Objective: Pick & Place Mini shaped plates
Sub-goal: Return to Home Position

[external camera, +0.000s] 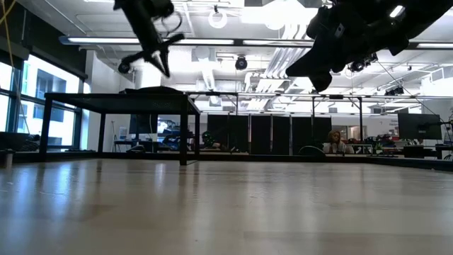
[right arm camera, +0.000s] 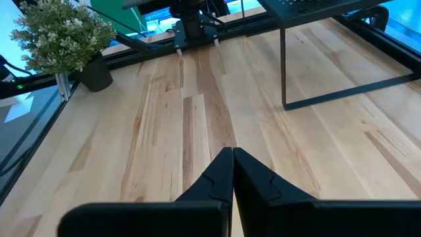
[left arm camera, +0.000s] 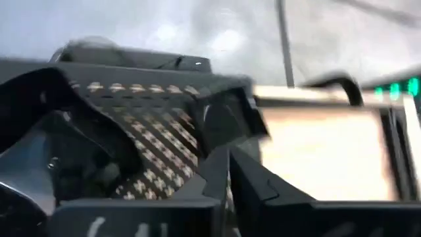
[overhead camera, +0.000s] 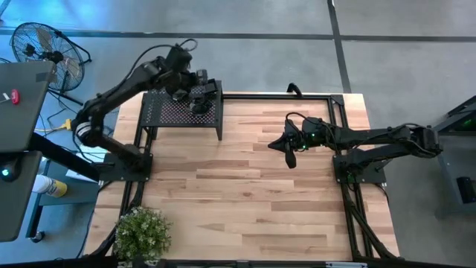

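Several tiny glossy black dishes, the mini shaped plates (overhead camera: pixel 203 99), sit as a dark cluster on top of the black perforated metal shelf (overhead camera: pixel 167 112), at its end nearer the table's middle. From above I can't split them into stacks or count them, and their shapes are too small to tell. Shelf stands on thin legs at the back-left of the pale wooden plank table (overhead camera: pixel 245 193). My left gripper (external camera: pixel 165 69) hangs in the air just above that plate end of the shelf, tilted, not touching it, jaws pinched together & empty. Left wrist view is smeared: shelf holes below me, black plates, pale table top and floor beyond. My right gripper (right arm camera: pixel 231 158) floats over bare wood approx mid-table on the right side, well apart from shelf & plates, jaws closed tip to tip, holding nothing. Small potted green plant (overhead camera: pixel 141 232) sits at the front-left table corner. Black floor fan (overhead camera: pixel 44 48) stands off the table, back left. One person (external camera: pixel 334 142) sits far back in the room in the low view.
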Action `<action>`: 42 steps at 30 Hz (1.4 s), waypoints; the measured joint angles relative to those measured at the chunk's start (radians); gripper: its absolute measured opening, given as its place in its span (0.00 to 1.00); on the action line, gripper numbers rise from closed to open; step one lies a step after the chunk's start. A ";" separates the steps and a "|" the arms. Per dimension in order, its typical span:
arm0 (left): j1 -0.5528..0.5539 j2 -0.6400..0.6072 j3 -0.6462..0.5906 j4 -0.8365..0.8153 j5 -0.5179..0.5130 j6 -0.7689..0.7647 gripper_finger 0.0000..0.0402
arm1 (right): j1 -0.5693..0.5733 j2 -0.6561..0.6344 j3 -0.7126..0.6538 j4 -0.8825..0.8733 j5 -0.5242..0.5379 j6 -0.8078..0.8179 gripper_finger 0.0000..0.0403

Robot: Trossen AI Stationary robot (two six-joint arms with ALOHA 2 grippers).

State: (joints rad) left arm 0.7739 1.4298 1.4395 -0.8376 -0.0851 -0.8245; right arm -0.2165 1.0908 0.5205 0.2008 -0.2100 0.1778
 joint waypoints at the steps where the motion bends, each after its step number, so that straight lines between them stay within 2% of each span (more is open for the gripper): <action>1: -0.027 -0.019 0.000 -0.004 -0.016 0.048 0.02 | 0.000 0.000 0.000 0.000 -0.001 0.000 0.00; 4: -0.150 -0.072 -0.019 0.029 -0.131 0.160 0.02 | 0.000 0.000 0.000 0.000 0.010 -0.001 0.01; 7: -0.294 -0.137 -0.108 0.142 -0.257 0.241 0.01 | 0.000 0.000 0.000 0.001 0.065 0.003 0.00; 11: -0.457 -0.254 -0.344 0.416 -0.340 0.306 0.00 | 0.000 -0.002 0.000 0.001 0.158 0.037 0.01; 15: -0.579 -0.419 -0.631 0.708 -0.352 0.325 0.00 | 0.000 -0.018 0.000 0.005 0.180 0.057 0.00; 19: -0.666 -0.636 -0.860 0.819 -0.396 0.345 0.00 | 0.000 -0.067 0.000 -0.017 0.175 0.024 0.00; 22: -0.708 -0.825 -0.971 0.834 -0.419 0.414 0.00 | -0.009 -0.134 -0.024 -0.017 0.166 0.001 0.00; 25: -0.725 -1.014 -1.041 0.785 -0.419 0.465 0.00 | -0.043 -0.229 -0.128 0.015 0.144 0.045 0.00; 29: -0.722 -1.276 -1.081 0.575 -0.419 0.486 0.00 | -0.093 -0.416 -0.298 0.083 0.119 0.120 0.00; 32: -0.722 -1.433 -1.098 0.403 -0.422 0.487 0.00 | -0.124 -0.585 -0.413 0.111 0.143 0.187 0.00; 35: -0.722 -1.416 -1.094 0.298 -0.405 0.486 0.00 | -0.141 -0.763 -0.509 0.125 0.180 0.243 0.00; 38: -0.722 -1.384 -1.140 0.422 -0.325 0.513 0.00 | -0.145 -0.922 -0.511 -0.014 0.231 0.222 0.00; 40: -0.722 -1.401 -1.190 0.455 -0.308 0.506 0.00 | -0.146 -1.021 -0.511 -0.075 0.267 0.206 0.00; 42: -0.722 -1.424 -1.247 0.561 -0.298 0.505 0.00 | -0.146 -1.090 -0.511 -0.134 0.341 0.189 0.00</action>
State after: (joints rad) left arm 0.0521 0.0058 0.1926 -0.2764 -0.3836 -0.3196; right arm -0.3626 0.0010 0.0097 0.0666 0.1310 0.3666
